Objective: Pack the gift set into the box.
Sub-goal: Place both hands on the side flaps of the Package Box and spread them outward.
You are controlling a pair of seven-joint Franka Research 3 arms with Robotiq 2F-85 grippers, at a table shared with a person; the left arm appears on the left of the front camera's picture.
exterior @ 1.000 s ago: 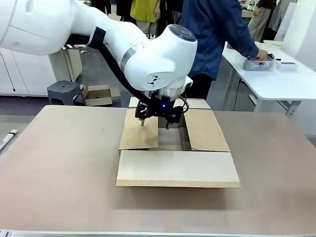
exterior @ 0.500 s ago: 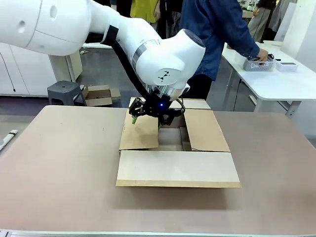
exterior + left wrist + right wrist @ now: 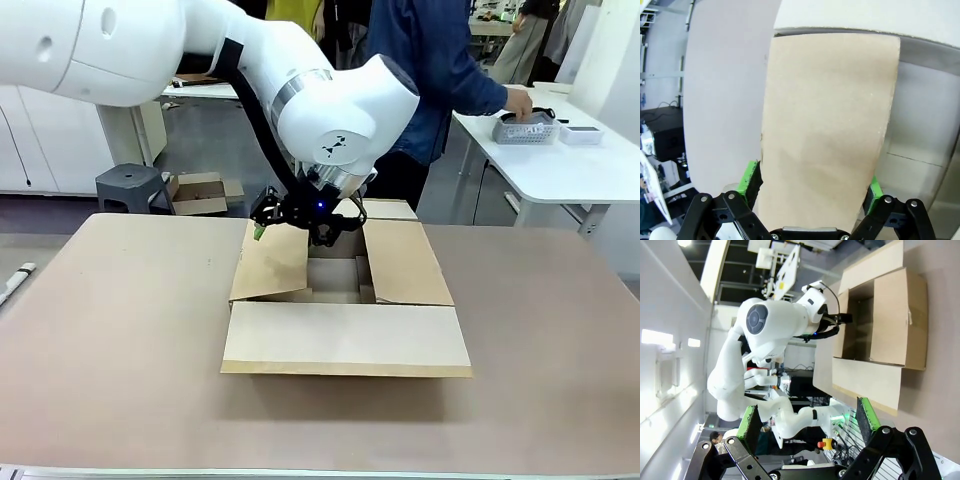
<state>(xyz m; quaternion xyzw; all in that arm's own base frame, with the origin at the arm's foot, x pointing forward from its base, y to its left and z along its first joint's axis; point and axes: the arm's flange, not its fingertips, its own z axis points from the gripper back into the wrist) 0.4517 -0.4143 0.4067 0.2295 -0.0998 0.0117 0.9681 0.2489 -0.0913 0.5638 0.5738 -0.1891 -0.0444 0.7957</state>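
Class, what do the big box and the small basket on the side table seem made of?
The box: likely cardboard, matte brown; stiff flaps folding at creases, thick cut edge. The basket: probably plastic, light grey; walls look perforated, though it is small here.

White left arm (image 3: 340, 110), blk left claw (image 3: 292, 234), green pads (image 3: 751, 179) (blue LED (image 3: 319, 207)).

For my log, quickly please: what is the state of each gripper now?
Left gripper: open, at the cardboard box flap, not clamping it.
Right gripper: open, holding nothing.
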